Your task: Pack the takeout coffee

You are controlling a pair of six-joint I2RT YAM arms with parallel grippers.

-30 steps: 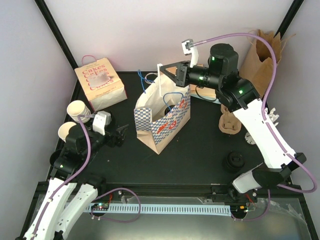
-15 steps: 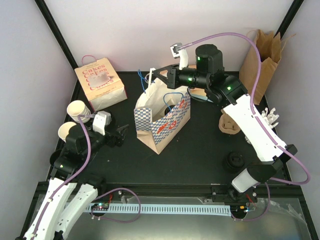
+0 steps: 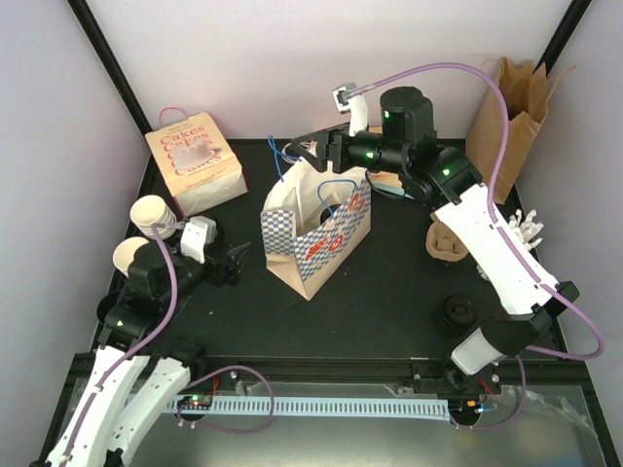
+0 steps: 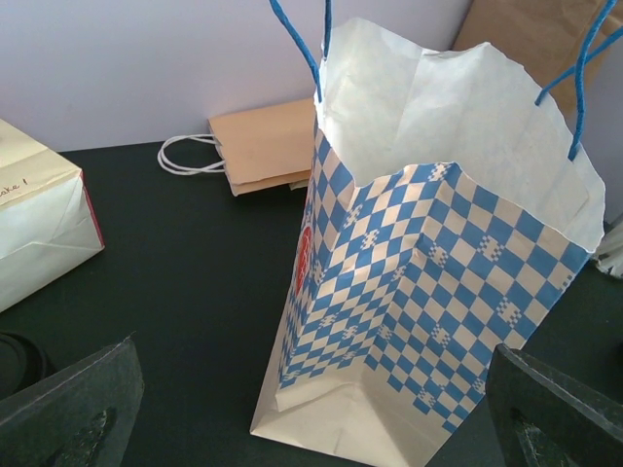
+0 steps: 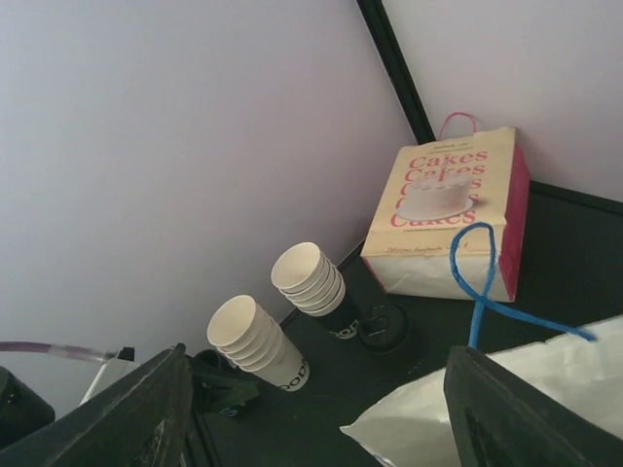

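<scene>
Your black table (image 3: 389, 292) carries the blue-and-white checkered paper bag (image 3: 316, 233) upright at its centre, mouth open; its bottom is hidden from you. The right gripper (image 3: 310, 149) hangs at the bag's 12 o'clock rim, fingers spread with nothing between them. The left gripper (image 3: 234, 261) sits at the bag's 8 o'clock, open wider and equally empty. The coffee is unpacked: two stacks of ribbed paper cups (image 3: 151, 212) lie at 9 o'clock and the black lids (image 3: 456, 313) at 4 o'clock, well apart from the bag. The main risks, as I judge them: a right finger catches a blue cord handle (image 3: 336, 185) and tips the light bag, or your left arm sweeping toward the cups knocks the stacks over
</scene>
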